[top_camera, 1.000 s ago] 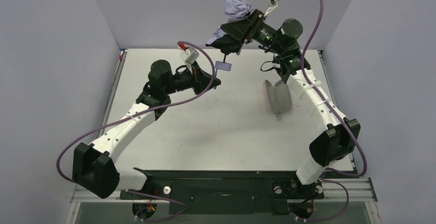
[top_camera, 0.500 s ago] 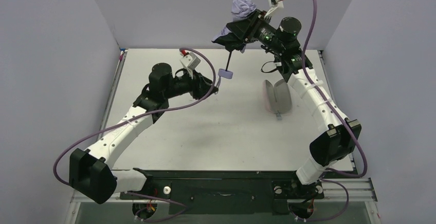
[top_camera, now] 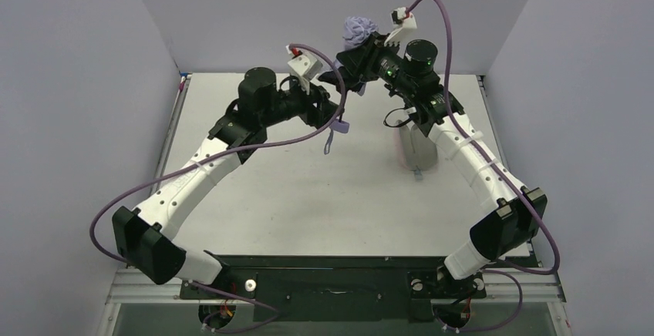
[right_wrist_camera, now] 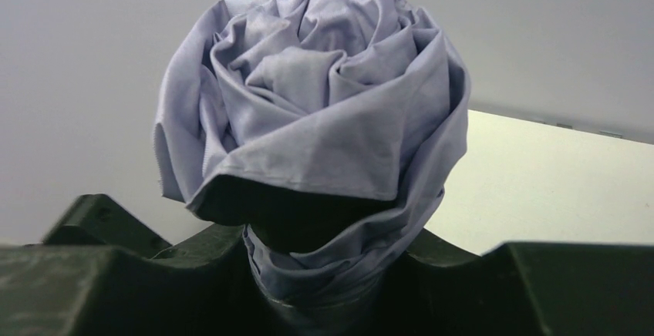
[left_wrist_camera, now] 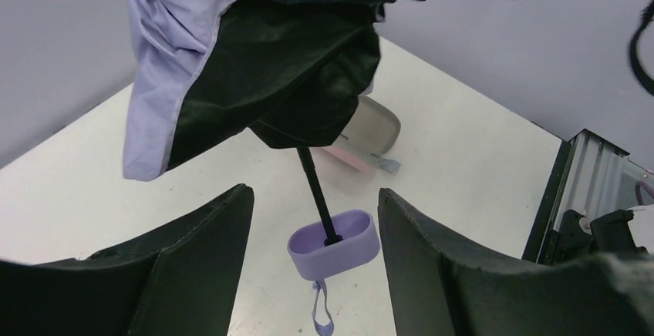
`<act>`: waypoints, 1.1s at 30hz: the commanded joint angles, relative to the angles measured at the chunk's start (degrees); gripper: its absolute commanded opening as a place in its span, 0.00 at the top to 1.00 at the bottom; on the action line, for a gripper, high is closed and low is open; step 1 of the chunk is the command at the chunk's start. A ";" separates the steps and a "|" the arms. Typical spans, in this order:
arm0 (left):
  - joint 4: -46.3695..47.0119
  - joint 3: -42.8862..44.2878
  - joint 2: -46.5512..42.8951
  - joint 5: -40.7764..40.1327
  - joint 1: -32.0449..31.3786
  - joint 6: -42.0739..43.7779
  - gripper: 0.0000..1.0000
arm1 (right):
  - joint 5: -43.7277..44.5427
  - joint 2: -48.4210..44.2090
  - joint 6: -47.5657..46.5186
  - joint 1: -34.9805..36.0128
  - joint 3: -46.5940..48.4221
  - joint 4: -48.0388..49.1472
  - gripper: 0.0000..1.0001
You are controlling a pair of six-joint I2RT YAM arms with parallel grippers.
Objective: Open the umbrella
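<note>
My right gripper (top_camera: 361, 49) is shut on the bunched lavender canopy (right_wrist_camera: 316, 97) of the umbrella (top_camera: 357, 29) and holds it high above the back of the table. The canopy's black lining (left_wrist_camera: 301, 66) hangs below that grip. A thin black shaft (left_wrist_camera: 312, 182) runs down to the small lavender handle (left_wrist_camera: 335, 243), from which a strap loop (left_wrist_camera: 320, 317) dangles. My left gripper (left_wrist_camera: 315, 193) is open, and the handle hangs between its fingers (left_wrist_camera: 193, 251) without touching either. In the top view the left gripper (top_camera: 333, 109) sits just beside the handle (top_camera: 342, 126).
A pink oval clamshell case (top_camera: 412, 147) stands open on the table under the right forearm and also shows beyond the shaft as the case (left_wrist_camera: 370, 132). Grey walls close in the back and both sides. A metal rail (left_wrist_camera: 586, 189) borders the table edge.
My left gripper has opened and risen toward the back, level with the handle. The right arm has lowered the umbrella, so the handle now hangs between the left fingers.
</note>
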 commanded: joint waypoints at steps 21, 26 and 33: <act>-14.44 6.58 11.86 -3.24 -2.67 -1.19 0.57 | 4.42 -4.48 -1.04 0.91 0.15 7.31 1.00; -15.03 1.83 10.94 -2.65 -2.75 -0.77 0.59 | 4.57 -4.06 -1.20 0.17 1.18 7.95 1.00; -16.07 -3.84 9.23 -2.59 -2.76 2.24 0.60 | 6.09 -3.03 -1.54 -1.56 3.83 7.90 1.00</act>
